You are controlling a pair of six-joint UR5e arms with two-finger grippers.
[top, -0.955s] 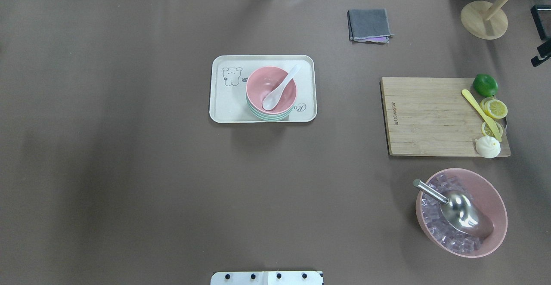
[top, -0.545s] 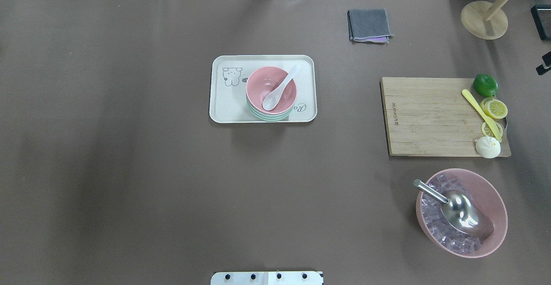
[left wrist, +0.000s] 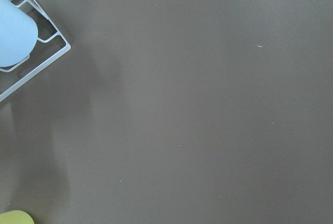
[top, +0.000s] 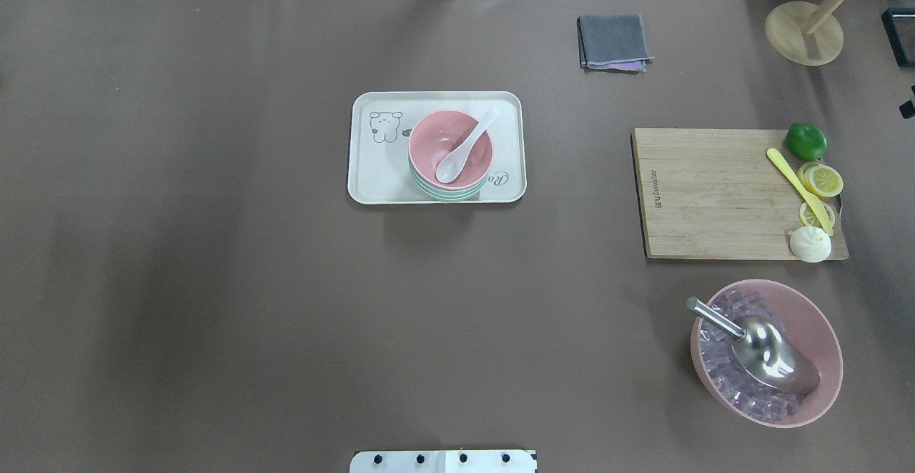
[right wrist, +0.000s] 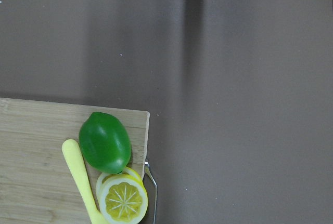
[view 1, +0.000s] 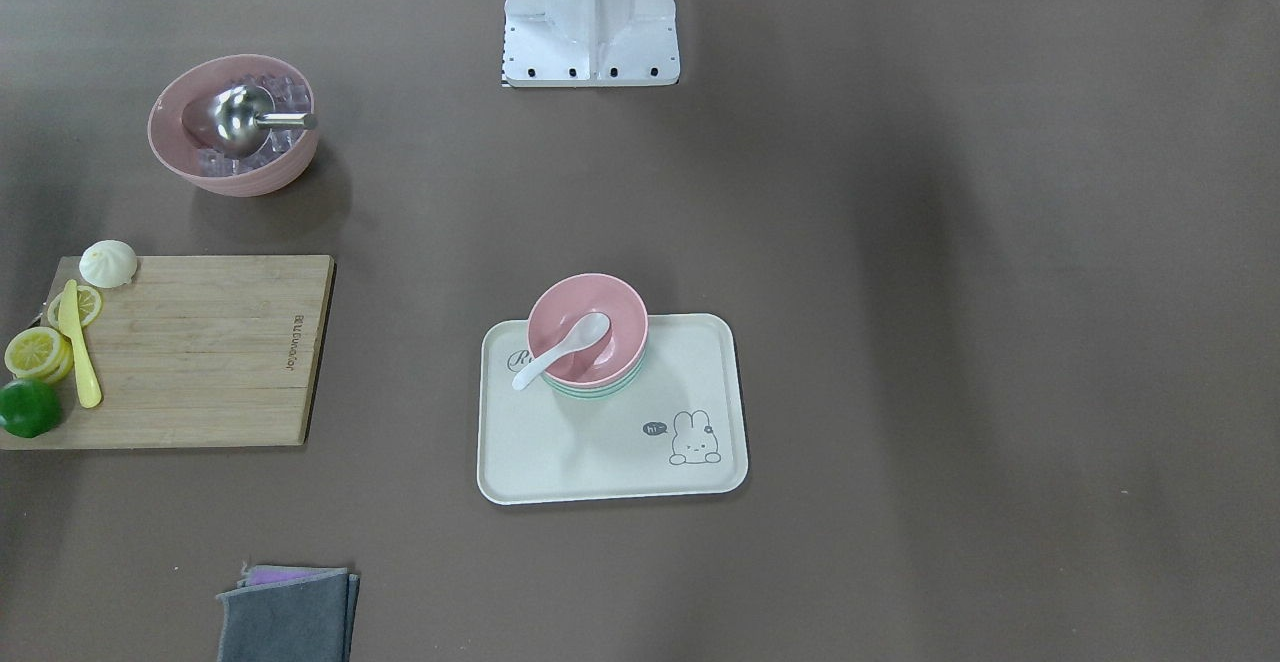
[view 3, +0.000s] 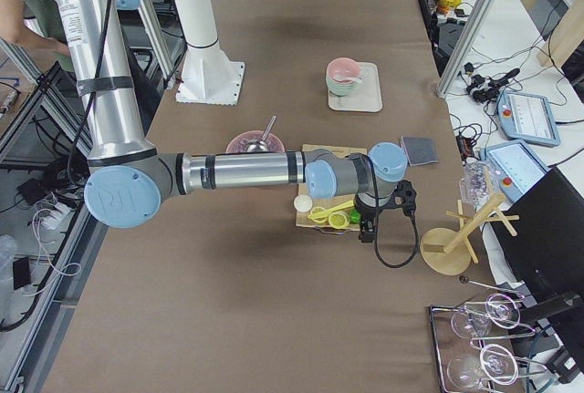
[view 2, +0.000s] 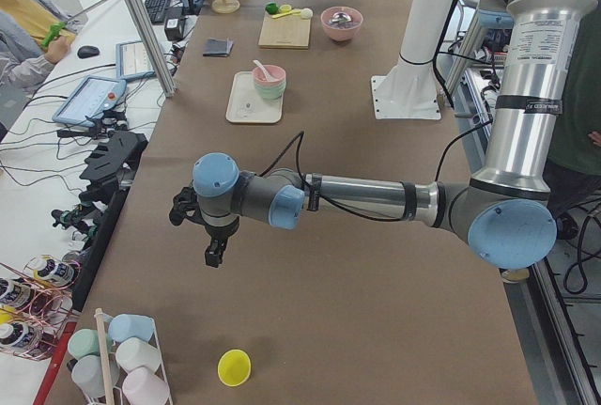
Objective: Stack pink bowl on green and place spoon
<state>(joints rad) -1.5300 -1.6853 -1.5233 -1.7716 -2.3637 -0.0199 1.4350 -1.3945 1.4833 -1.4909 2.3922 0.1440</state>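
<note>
The pink bowl (top: 432, 137) sits nested on the green bowl (top: 447, 195) on the cream tray (top: 379, 173). The white spoon (top: 465, 148) lies in the pink bowl with its handle over the rim. The stack also shows in the front-facing view (view 1: 600, 304). My left gripper (view 2: 212, 251) hangs far off at the table's left end, empty. My right gripper (view 3: 366, 228) hovers past the cutting board's outer end, empty. I cannot tell whether either is open or shut.
A wooden cutting board (top: 708, 194) holds a lime (top: 806, 141), lemon slices, a yellow knife and a bun. A large pink bowl (top: 815, 316) holds ice and a metal scoop. A grey cloth (top: 613, 41) and a wooden stand (top: 803, 32) sit at the back.
The dark piece of my right gripper at the overhead view's right edge has slid almost out of frame. Bowls, spoon and tray have not moved.
</note>
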